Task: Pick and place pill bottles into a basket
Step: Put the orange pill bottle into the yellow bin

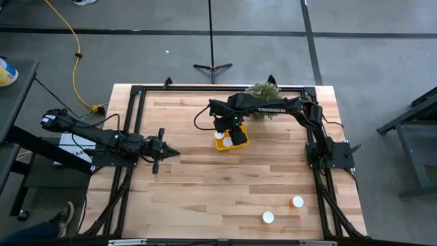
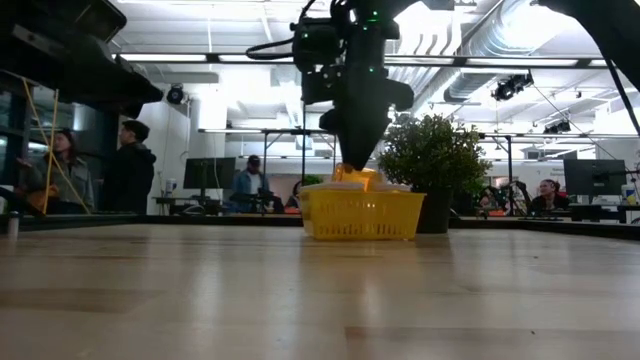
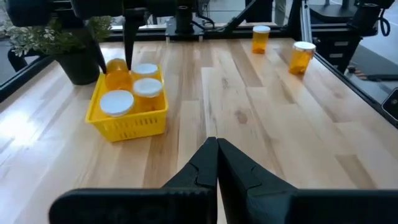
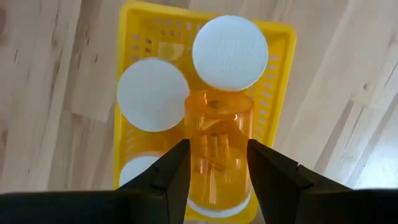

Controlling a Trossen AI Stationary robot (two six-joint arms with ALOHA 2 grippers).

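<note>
The yellow basket point(image 1: 220, 145) stands at the table's far middle, next to a potted plant point(image 1: 263, 91). It holds three upright pill bottles with white caps point(image 4: 153, 94). My right gripper point(image 4: 217, 144) points down over the basket point(image 2: 360, 215) and is shut on another pill bottle point(image 4: 219, 149). Two more pill bottles point(image 1: 297, 201) point(image 1: 268, 217) stand upright near the table's near right corner; they also show in the left wrist view point(image 3: 261, 38) point(image 3: 301, 56). My left gripper point(image 1: 172, 152) is shut and empty, above the table's left half. My right gripper pinches the pill bottle's orange body point(image 4: 217, 127) between its two fingers point(image 4: 174, 171), one on each side. The fingers come from above, pointing down. The bottle sits inside the basket's rim beside the other bottles point(image 3: 116, 71); whether it rests on the floor, I cannot tell.
The bushy plant point(image 2: 430, 150) in its dark pot stands close behind the basket on the right. A black frame point(image 1: 136, 96) borders the wooden table. People stand in the room beyond the far edge point(image 2: 130, 165). Bare wood lies between the basket and the two loose bottles.
</note>
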